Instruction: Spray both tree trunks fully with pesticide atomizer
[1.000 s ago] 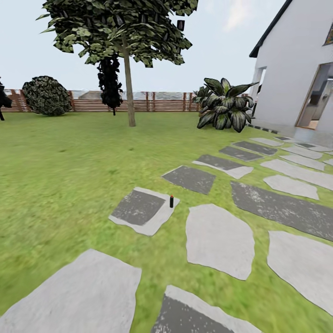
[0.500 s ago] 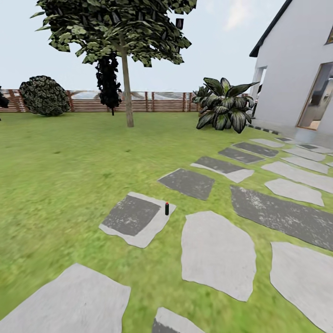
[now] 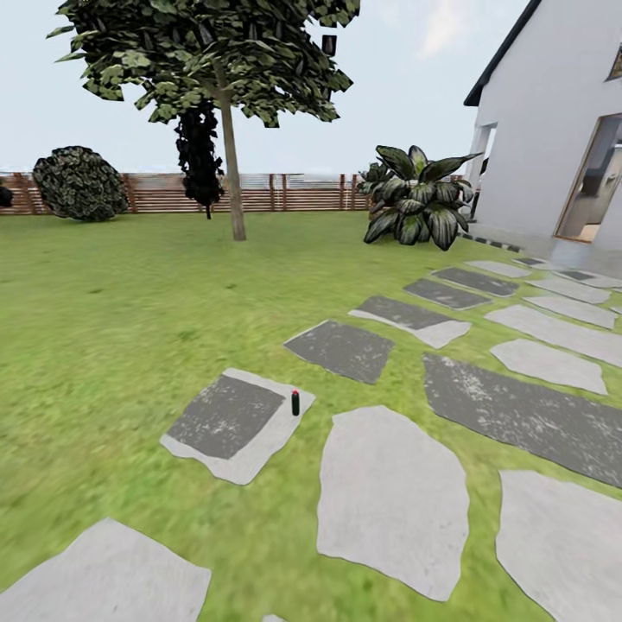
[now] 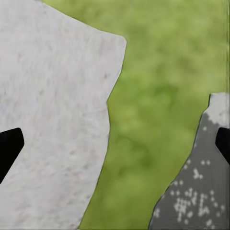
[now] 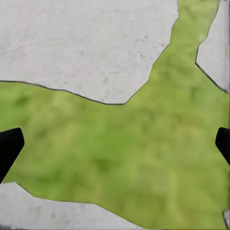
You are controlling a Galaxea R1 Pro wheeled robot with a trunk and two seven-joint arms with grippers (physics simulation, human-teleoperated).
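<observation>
- Ahead on the floor (image 3: 130, 311), the pesticide atomizer (image 3: 295, 403) stands upright, its long axis vertical, with a small red spot at the top end and the dark body below.
- It sits at the edge of a paving slab (image 3: 229, 421) that has a dark centre and a pale rim, on the side of that slab nearest the larger pale slab (image 3: 393, 497); grass separates the two slabs.
- Which way its spray head faces is too small to tell.
- Further back, one tree (image 3: 207, 52) rises from the lawn, its tree trunk (image 3: 231, 164) straight and slightly leaning, with ragged dark foliage spread above.
- Behind it runs a brown slatted fence (image 3: 276, 192), with a round dark bush (image 3: 78, 183) at the left end and a broad-leaved plant (image 3: 419, 199) near the white house (image 3: 553, 121).
- More grey paving patches (image 3: 518, 406) lead off toward the house doorway.
- Seen from the left wrist camera, the left tool (image 4: 115, 143) is released: its two dark fingertips (image 4: 8, 146) sit at opposite edges, wide apart, over a pale slab, a strip of grass and a speckled dark slab.
- Seen from the right wrist camera, the right tool (image 5: 115, 143) is likewise released, its fingertips (image 5: 8, 143) far apart with grass and pale stone between them and nothing grasped.
</observation>
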